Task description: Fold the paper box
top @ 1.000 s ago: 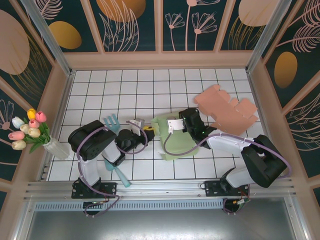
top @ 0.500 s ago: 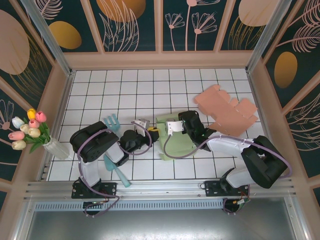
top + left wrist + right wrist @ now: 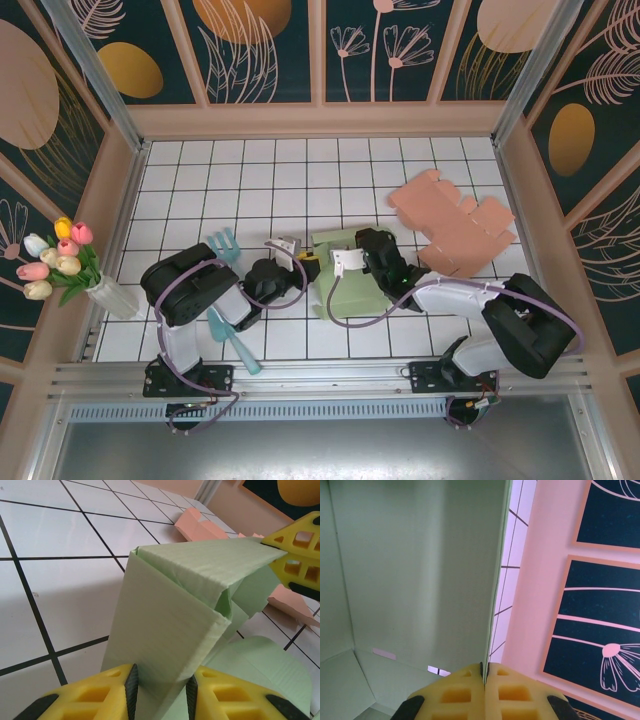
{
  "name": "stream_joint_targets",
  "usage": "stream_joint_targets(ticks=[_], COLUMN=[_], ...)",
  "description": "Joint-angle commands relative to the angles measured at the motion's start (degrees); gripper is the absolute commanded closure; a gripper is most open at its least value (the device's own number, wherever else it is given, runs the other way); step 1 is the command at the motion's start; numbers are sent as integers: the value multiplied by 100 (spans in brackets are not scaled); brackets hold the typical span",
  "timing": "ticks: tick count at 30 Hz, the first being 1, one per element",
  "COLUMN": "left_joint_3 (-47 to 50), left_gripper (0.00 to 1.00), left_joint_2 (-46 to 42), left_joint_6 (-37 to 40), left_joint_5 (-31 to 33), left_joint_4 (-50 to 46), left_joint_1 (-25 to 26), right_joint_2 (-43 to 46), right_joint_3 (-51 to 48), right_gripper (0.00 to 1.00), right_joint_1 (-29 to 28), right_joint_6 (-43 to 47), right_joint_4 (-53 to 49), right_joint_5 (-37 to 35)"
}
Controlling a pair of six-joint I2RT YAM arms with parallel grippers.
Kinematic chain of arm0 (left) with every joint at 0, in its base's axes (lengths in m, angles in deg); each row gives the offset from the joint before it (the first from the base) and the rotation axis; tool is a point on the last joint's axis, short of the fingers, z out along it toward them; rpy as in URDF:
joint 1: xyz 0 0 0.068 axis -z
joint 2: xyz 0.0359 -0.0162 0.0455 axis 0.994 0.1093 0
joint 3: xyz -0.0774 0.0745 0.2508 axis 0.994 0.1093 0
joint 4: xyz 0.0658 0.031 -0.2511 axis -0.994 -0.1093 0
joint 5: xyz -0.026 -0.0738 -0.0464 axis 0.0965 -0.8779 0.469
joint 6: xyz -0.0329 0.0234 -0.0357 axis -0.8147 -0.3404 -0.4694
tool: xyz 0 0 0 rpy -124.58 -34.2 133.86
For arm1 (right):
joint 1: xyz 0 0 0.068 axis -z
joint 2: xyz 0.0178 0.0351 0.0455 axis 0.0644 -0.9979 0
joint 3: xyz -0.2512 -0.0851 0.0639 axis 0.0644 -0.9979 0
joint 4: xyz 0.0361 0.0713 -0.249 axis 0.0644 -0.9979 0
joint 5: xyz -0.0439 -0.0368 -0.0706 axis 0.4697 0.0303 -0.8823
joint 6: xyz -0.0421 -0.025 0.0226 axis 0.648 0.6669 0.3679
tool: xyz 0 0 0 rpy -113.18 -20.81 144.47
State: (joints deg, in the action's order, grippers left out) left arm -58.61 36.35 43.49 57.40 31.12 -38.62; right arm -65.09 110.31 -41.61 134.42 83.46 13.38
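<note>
Within the last second the left arm [image 3: 185, 285] has edged rightward toward the green paper box [image 3: 368, 300], and the right arm [image 3: 450, 295] has drawn its wrist a little nearer and to the left. Between them the box has gathered in. A second ago it lay spread as a broad sheet with a flap trailing to the lower left; now it looks narrower and partly stood up, near the front middle of the surface [image 3: 250, 180]. The left jaws are part open around a doubled wall of the box [image 3: 170, 625], which runs down between the yellow pads in the left wrist view. The right jaws are pressed together on the thin edge of an upright panel [image 3: 415, 580], seen from inside the fold. This suggests the walls are being raised and creased, but the box is not yet closed: one rounded flap lies flat on the surface. The surface is white with a black grid. A flat pink box blank [image 3: 455, 225] lies behind and to the right, apart from the green box. A teal fork [image 3: 232, 310] lies beside the left arm, and a vase of tulips [image 3: 60, 265] stands at the far left. Dark panels painted with leaves and flowers [image 3: 260, 40] in pale frames wall the space.
</note>
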Motion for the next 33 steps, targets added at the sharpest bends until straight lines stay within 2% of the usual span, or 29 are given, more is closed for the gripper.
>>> stream_joint_targets(ticks=[1,16,33], left_joint_3=[-168,-453,-895], left_gripper=[66,66,67], left_joint_2=[-96,104,476], left_joint_6=[46,18,81], left_joint_5=[194,385,752], left_joint_4=[73,-27,15], left_joint_1=[41,134,216], right_joint_2=[63,-324,-463], right_joint_3=[-208,-513,-456], right_gripper=[100,100,100], right_joint_1=[-174,-707,-857], right_joint_6=[169,435,193], right_joint_4=[116,693,525], right_joint_5=[-30,-710,-715])
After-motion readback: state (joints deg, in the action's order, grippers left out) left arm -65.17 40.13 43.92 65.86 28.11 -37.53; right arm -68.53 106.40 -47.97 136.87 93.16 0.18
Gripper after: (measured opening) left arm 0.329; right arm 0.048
